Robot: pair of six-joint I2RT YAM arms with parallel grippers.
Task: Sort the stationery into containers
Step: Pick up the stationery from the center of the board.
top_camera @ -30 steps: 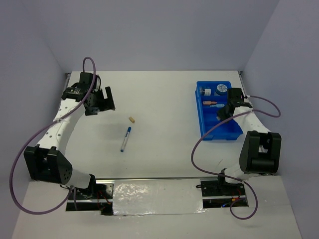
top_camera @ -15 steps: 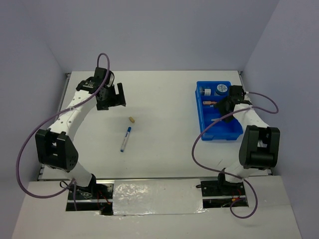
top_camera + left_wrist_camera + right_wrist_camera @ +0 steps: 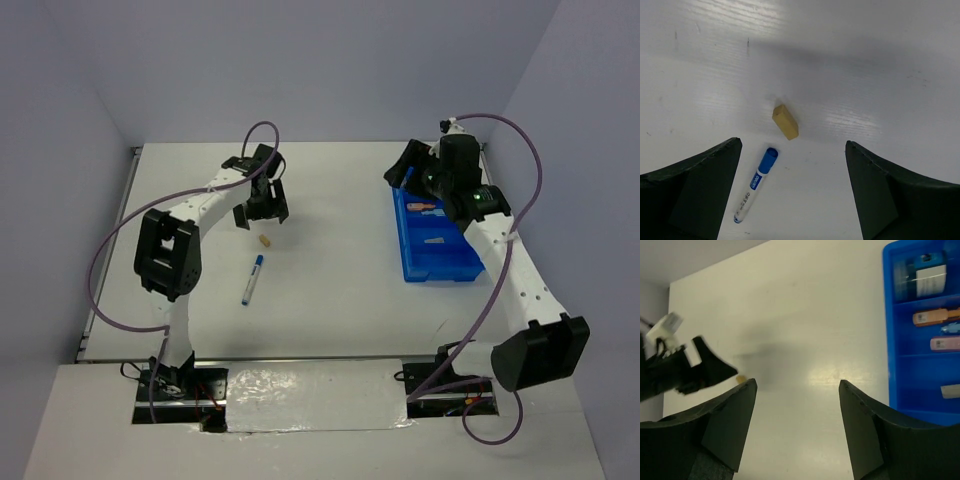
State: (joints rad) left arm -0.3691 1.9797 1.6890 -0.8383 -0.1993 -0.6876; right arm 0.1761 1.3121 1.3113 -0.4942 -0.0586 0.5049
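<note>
A tan stub lies on the white table, also in the left wrist view. A white pen with a blue cap lies just below it, also in the left wrist view. My left gripper is open and empty, raised just above and behind the stub. The blue divided tray stands at the right and holds a patterned roll, an orange piece, a pink piece and a grey stub. My right gripper is open and empty, raised over the tray's far left corner.
Grey walls close in the table at the back and both sides. The arm bases and a foil-covered strip sit at the near edge. Purple cables loop from both arms.
My left gripper has swung right, from the far left to just above the tan stub. My right gripper has risen out of the tray and moved to its far left corner.
</note>
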